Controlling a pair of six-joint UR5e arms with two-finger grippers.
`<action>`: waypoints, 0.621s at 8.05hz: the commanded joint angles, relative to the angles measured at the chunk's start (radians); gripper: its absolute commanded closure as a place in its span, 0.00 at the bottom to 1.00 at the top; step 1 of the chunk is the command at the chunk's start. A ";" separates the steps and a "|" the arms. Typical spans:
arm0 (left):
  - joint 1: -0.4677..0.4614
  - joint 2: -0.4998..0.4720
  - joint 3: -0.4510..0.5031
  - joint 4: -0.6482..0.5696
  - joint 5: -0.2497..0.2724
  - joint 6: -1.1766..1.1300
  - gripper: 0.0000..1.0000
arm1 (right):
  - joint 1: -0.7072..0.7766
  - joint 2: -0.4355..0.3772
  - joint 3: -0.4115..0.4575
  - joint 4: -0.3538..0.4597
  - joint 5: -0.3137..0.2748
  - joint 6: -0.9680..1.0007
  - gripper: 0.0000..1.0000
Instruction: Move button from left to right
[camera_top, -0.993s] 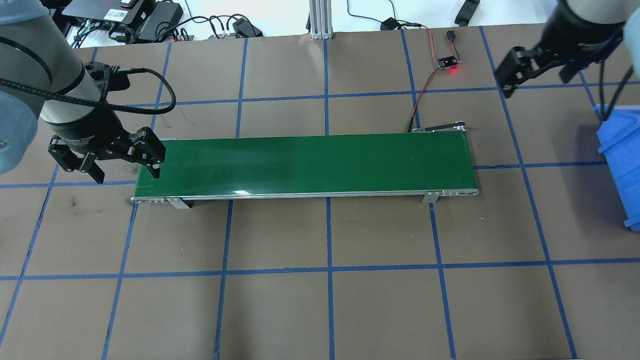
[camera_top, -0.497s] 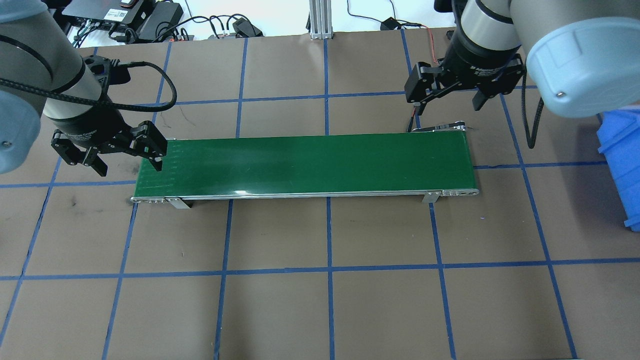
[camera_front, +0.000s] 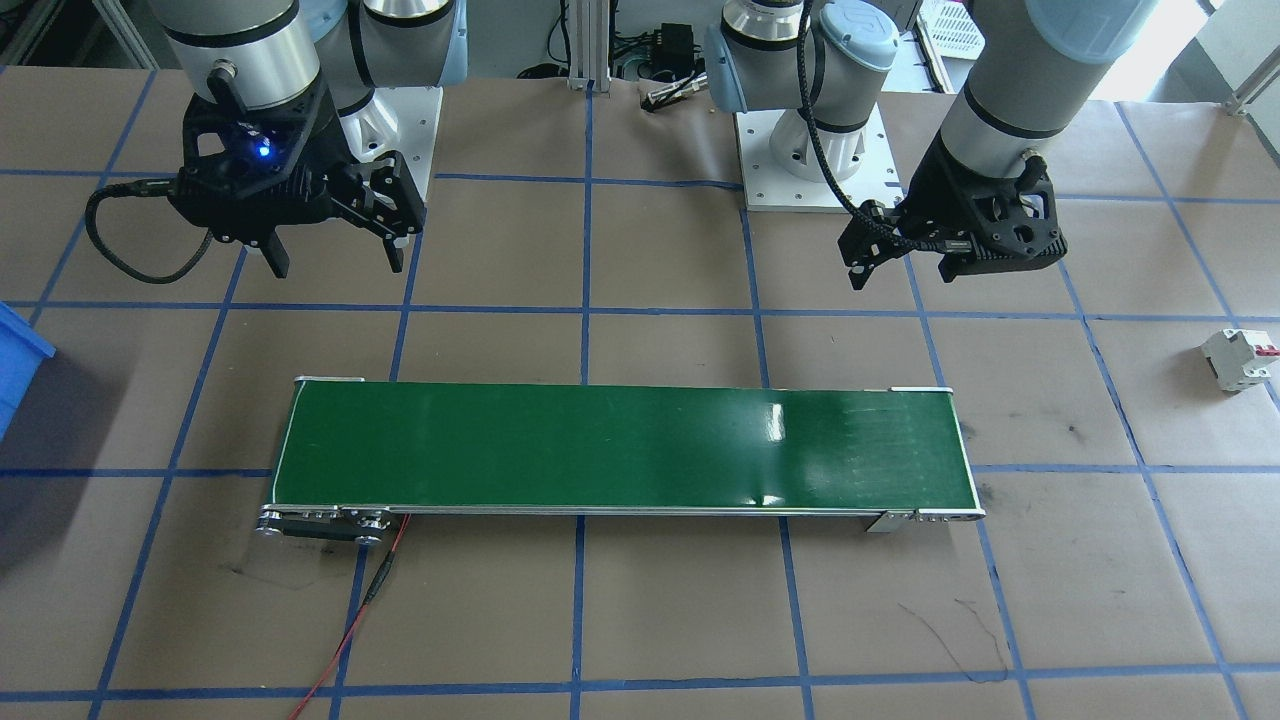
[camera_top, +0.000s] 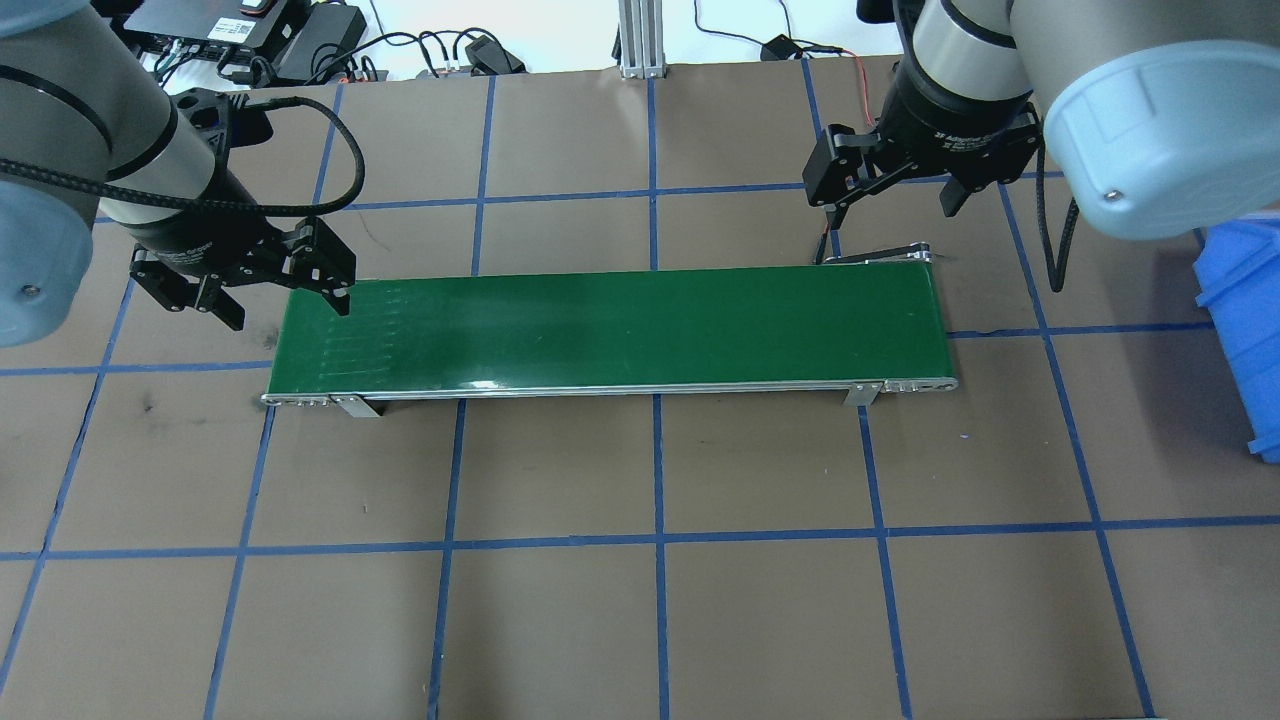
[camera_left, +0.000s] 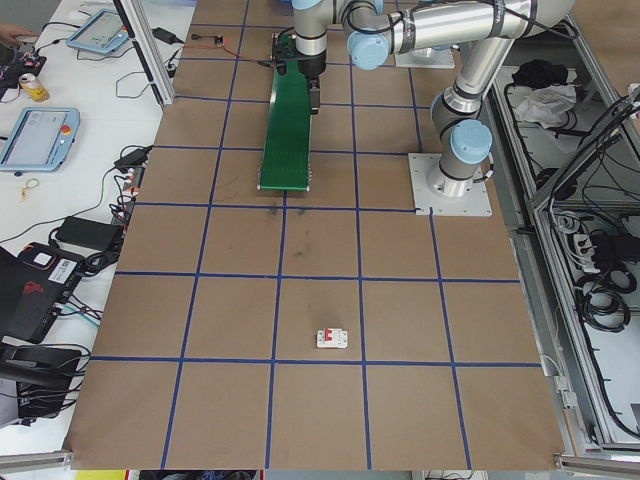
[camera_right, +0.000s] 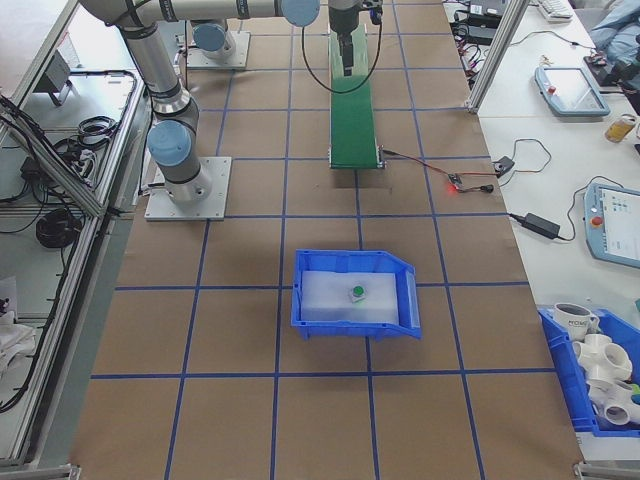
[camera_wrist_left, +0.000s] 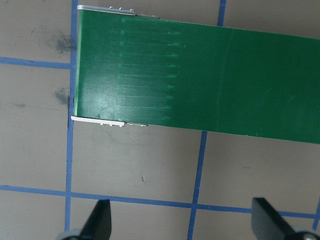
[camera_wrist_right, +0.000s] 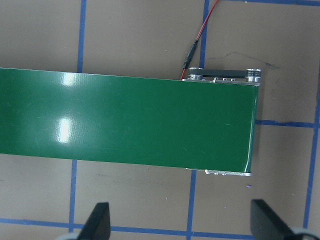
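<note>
The button (camera_right: 357, 292), green cap up, sits on a white pad inside the blue bin (camera_right: 305, 299) in the exterior right view. It shows in no other view. My left gripper (camera_top: 290, 313) hangs open and empty over the left end of the green conveyor belt (camera_top: 620, 325); it also appears as the left gripper (camera_front: 900, 278) and the left gripper (camera_wrist_left: 182, 210). My right gripper (camera_top: 888, 216) is open and empty just beyond the belt's right end, also seen as the right gripper (camera_front: 338, 268) and the right gripper (camera_wrist_right: 180, 210).
A white circuit breaker (camera_front: 1240, 360) with a red switch lies on the table on my left side, well away from the belt. The blue bin (camera_top: 1240, 300) reaches in at the right edge. A red-lit board and cables lie beyond the belt's right end.
The right arm has swung in from the far right to the far side of the belt's right end. The left gripper has shifted slightly away from me and to the right, still open.
</note>
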 joint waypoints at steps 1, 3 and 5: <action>-0.020 -0.012 0.004 0.009 -0.011 -0.005 0.00 | 0.000 0.002 -0.007 0.003 -0.016 -0.010 0.00; -0.038 -0.012 0.004 0.017 -0.007 -0.005 0.00 | 0.000 0.003 -0.007 0.005 -0.020 -0.016 0.00; -0.038 -0.012 0.004 0.016 -0.003 -0.003 0.00 | 0.000 0.005 -0.007 0.005 -0.025 -0.019 0.00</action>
